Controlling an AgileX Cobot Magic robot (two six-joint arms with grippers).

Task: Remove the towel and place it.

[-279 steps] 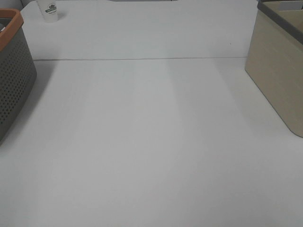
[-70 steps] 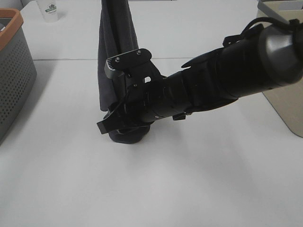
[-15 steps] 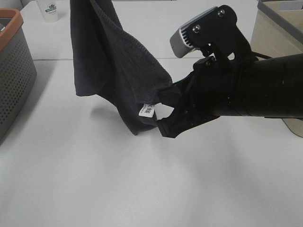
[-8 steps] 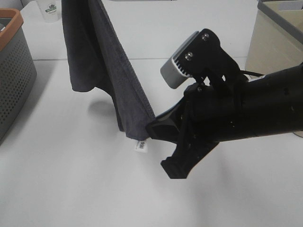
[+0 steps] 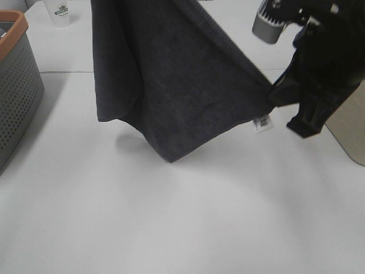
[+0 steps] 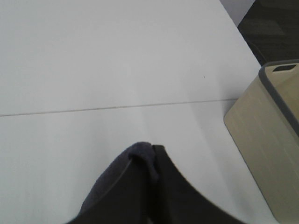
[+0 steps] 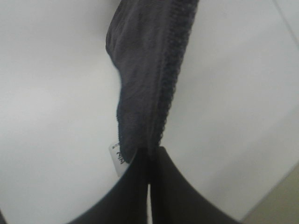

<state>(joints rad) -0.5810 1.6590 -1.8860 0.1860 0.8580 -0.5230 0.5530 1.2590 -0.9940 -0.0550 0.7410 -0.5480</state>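
The towel point(image 5: 182, 85), a dark charcoal cloth, hangs spread above the white table point(image 5: 171, 217). Its upper part runs out of the top of the exterior view, and its lowest tip hangs just above the table. My right gripper point(image 5: 275, 94) is shut on the towel's right corner, next to a small white label point(image 5: 262, 123). In the right wrist view the gripper point(image 7: 149, 161) pinches the towel's stitched edge point(image 7: 154, 70) beside the label point(image 7: 118, 158). In the left wrist view my left gripper point(image 6: 153, 163) is shut on a fold of the towel point(image 6: 140, 151), high over the table.
A grey perforated basket point(image 5: 17, 85) with an orange rim stands at the left edge. A beige box point(image 5: 351, 128) with a grey rim stands at the right, also seen as the beige box point(image 6: 268, 140). A white paper cup point(image 5: 59, 11) is at the back left.
My right gripper has swung right with the towel's corner, stretching the cloth out wide. The towel's upper part stays held at the top.
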